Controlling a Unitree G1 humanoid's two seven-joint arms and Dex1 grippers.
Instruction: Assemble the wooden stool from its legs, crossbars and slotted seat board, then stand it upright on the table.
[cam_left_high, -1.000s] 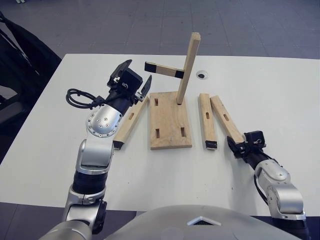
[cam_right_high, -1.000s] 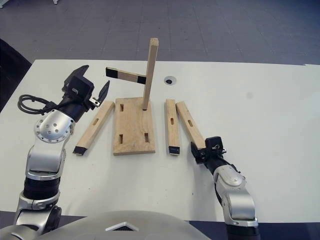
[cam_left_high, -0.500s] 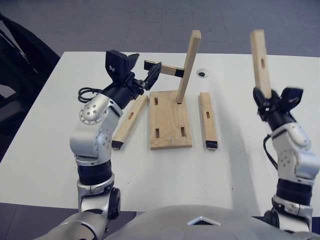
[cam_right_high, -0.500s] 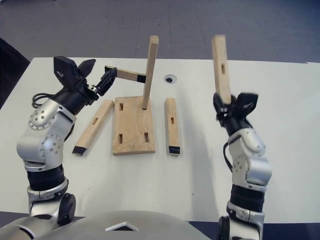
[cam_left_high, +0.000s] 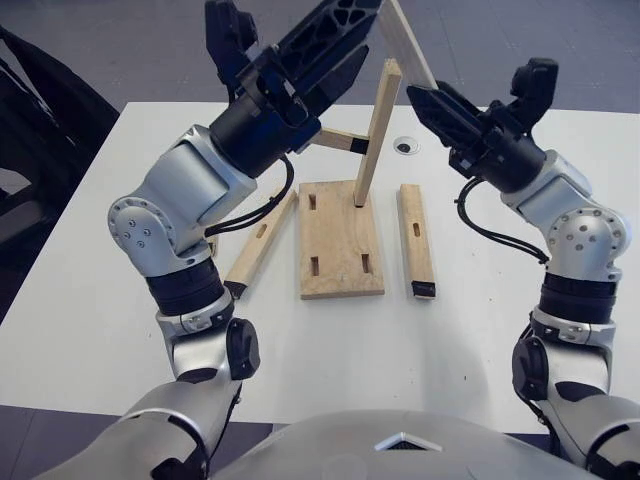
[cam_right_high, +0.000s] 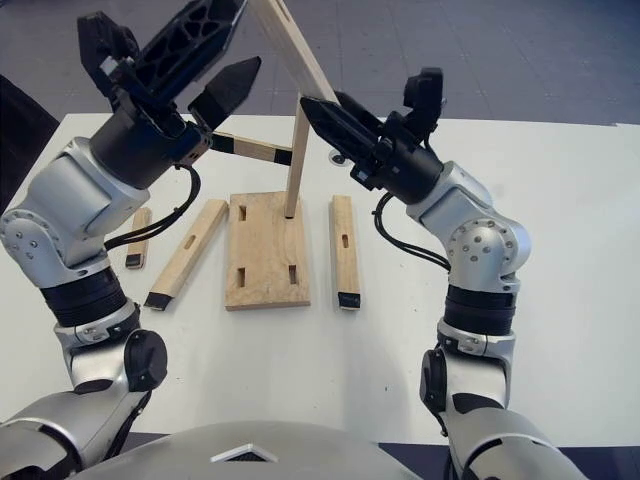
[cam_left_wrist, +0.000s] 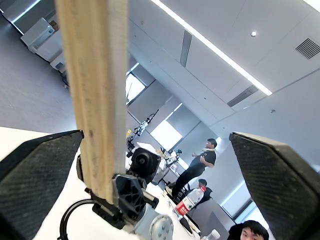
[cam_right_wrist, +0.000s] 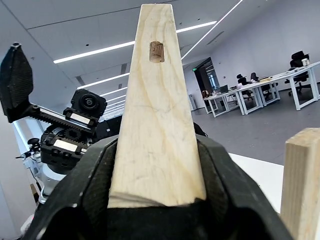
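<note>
Right tool (cam_left_high: 432, 100) is clamped on the lower end of the held leg (cam_left_high: 412, 45), high above the far edge of the board (cam_left_high: 340, 262). Half a second ago it carried this leg upright, well off to the right of the board. Now the leg is tilted, and its free end slants up and to the left, past the top of the standing leg (cam_left_high: 375, 130). A second ago the same leg lay on the counter (cam_left_high: 520, 330) right of the board.

Left tool (cam_left_high: 368, 30) is spread wide. Half a second ago it was low, at the black end of the crossbar (cam_right_high: 250, 150), left of the board's far edge. It has since risen above that edge, and the held leg's free end now sits between its fingers (cam_left_wrist: 35, 175), close beside one of them. Whether wood and finger touch cannot be told.

Nothing else on the counter has shifted. The board lies flat with its slots up. The standing leg stays planted in the far right slot, leaning slightly right. The crossbar juts from it to the left, above the counter.

One spare leg (cam_left_high: 258, 245) lies just left of the board, angled. Another spare (cam_left_high: 414, 240) lies just right of it, parallel to its edge. A short bar (cam_right_high: 137, 238) lies further left of the board.
</note>
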